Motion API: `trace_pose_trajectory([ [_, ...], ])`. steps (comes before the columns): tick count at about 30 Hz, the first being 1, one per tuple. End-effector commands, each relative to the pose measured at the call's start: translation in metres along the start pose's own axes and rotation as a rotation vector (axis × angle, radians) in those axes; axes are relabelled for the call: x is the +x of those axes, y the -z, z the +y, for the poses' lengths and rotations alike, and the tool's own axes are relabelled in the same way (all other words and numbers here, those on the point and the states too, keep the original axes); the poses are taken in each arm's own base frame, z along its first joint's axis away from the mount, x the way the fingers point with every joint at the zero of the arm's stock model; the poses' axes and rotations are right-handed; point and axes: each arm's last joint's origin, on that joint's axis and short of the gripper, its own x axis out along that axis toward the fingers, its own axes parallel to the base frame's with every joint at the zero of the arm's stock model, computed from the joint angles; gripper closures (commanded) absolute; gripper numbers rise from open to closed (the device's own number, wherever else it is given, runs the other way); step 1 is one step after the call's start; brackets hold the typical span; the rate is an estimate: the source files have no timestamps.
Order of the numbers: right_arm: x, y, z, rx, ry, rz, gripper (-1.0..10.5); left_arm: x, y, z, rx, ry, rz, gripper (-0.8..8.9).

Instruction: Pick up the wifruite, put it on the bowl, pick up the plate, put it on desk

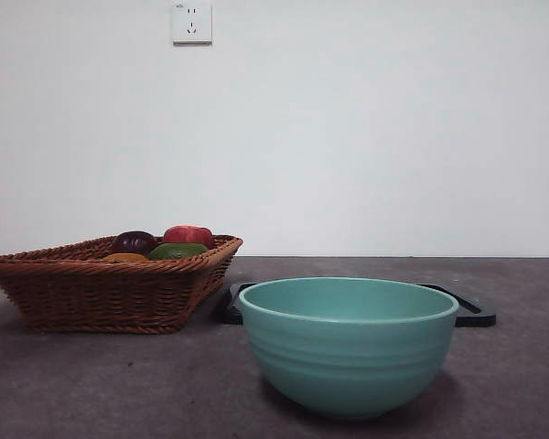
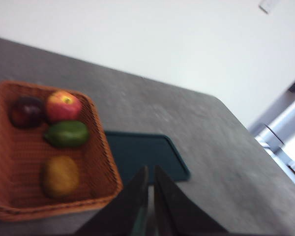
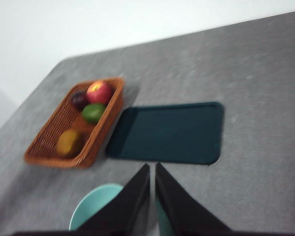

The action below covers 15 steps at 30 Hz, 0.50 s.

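The orange-brown wifruite (image 2: 61,175) lies in a brown wicker basket (image 2: 19,147), at the end away from the red fruit (image 2: 63,104). It also shows in the right wrist view (image 3: 69,142) and as a sliver in the front view (image 1: 124,258). The mint-teal bowl (image 1: 348,343) stands empty on the desk (image 1: 512,366) near the front; its rim shows in the right wrist view (image 3: 91,209). A dark rectangular tray, the plate (image 3: 167,132), lies flat behind the bowl, to the right of the basket. My left gripper (image 2: 151,172) and right gripper (image 3: 152,169) are both shut, empty, and high above the desk.
The basket (image 1: 110,283) also holds a dark purple fruit (image 1: 133,241), a red fruit (image 1: 188,235) and a green fruit (image 1: 177,250). A white wall with a socket (image 1: 191,22) stands behind the desk. The desk's far corner edge shows in the left wrist view (image 2: 226,105).
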Motion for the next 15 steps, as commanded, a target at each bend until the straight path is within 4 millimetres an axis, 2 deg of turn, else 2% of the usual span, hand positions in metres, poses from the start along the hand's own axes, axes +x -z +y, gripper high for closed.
trace_pose_trajectory([
  [1,0.005,-0.009,0.003,-0.071,-0.083,0.058,9.4,0.002,-0.011,-0.004,0.021,0.044,0.017,7.96],
  [7,0.019,-0.023,0.005,-0.085,-0.156,0.134,9.4,0.015,-0.028,-0.007,0.049,0.117,0.079,7.96],
  [15,0.032,-0.030,0.014,-0.163,-0.267,0.220,9.4,0.033,-0.045,-0.012,0.055,0.170,0.164,7.96],
])
